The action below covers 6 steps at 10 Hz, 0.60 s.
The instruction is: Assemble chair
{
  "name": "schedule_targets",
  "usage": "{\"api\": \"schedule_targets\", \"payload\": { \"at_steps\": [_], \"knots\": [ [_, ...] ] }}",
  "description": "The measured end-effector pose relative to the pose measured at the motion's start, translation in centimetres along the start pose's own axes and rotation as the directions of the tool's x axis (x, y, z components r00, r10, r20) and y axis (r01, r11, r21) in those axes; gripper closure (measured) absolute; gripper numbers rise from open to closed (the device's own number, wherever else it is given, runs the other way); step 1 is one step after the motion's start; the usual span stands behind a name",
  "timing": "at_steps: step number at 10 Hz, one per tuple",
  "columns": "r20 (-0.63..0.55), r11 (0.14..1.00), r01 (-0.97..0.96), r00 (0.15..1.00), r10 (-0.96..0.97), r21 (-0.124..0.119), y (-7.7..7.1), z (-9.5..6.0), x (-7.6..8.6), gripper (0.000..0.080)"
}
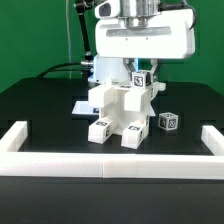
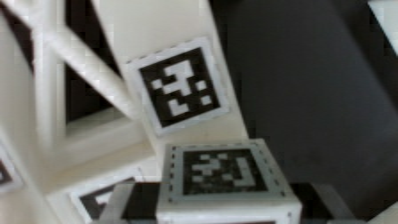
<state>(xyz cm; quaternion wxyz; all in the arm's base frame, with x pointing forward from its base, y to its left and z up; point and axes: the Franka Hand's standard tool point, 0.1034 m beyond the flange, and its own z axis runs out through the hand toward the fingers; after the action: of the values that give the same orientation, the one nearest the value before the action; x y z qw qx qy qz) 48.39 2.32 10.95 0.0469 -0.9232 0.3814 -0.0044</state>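
White blocky plastic chair (image 1: 118, 108) is part-built. My claw (image 1: 140, 71) grips a white tagged block (image 1: 140, 80) atop it; next, I think, turn it to screw it on.

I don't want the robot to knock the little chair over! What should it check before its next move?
1. Small matte-white blocky plastic chair lies on its side on the black table: ok.
2. The robot's jaws are directly above the chair's top tagged white piece: ok.
3. The jaws are actually gripping that piece: ok.
4. The loose small white tagged cube lies apart from the chair, on the exterior view's right: ok.
5. The black-and-white square marker tag is in the wrist view and its pattern shows, a bit blurred: ok.
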Motion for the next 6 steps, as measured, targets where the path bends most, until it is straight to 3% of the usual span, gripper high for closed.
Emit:
{"api": "schedule_targets", "payload": {
  "at_steps": [4,6],
  "knots": [
    [0.002,0.955,-0.297,0.955,0.297,-0.002,-0.12,0.13,-0.15,0.0516],
    [0.002,0.935,-0.355,0.935,0.355,-0.002,-0.13,0.13,-0.16,0.0516]
  ]
}}
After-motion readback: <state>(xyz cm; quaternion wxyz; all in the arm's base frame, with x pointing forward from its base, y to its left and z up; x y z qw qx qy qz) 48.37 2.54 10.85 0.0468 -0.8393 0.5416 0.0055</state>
